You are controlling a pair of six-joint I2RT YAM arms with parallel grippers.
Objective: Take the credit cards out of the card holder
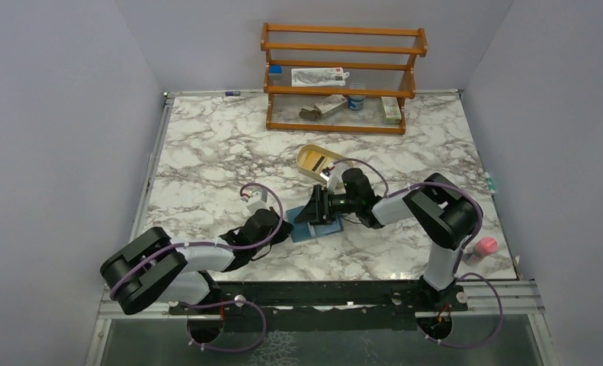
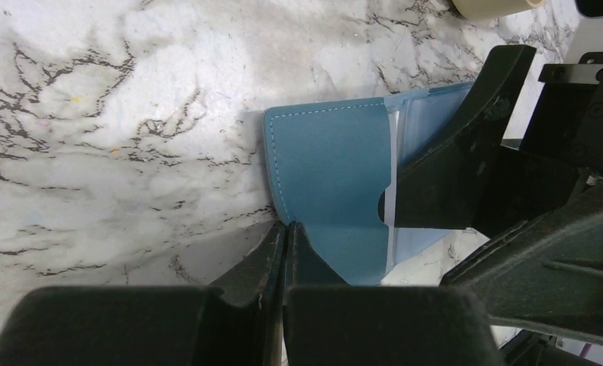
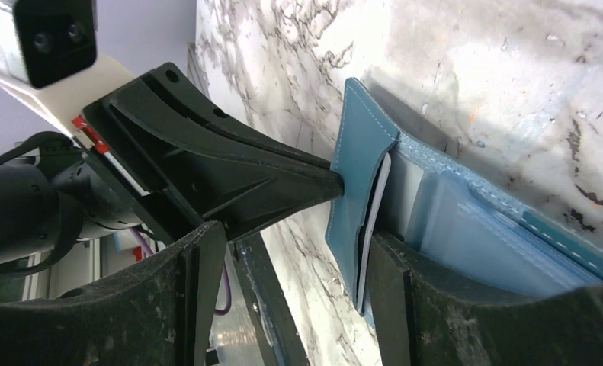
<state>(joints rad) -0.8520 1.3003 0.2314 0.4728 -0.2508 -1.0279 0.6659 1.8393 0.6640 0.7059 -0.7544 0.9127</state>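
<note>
1. Teal-blue leather card holder [image 2: 325, 187] lies open and flat on the white marble-patterned table [image 1: 206, 152], between the two arms, near the front edge.
2. Left gripper [image 2: 285, 232] has its jaws pressed together, their tips resting on the near edge of the holder's stitched pocket panel.
3. Right gripper [image 3: 283, 259] stands over the holder with its jaws apart; one finger [image 2: 466, 152] lies across the paler inner slots.
4. A pale thin plastic card [image 3: 374, 221] shows edge-on inside the pocket, still tucked in.
5. An oval tan tray with yellow inside [image 1: 317, 160] sits just beyond the right arm.
</note>
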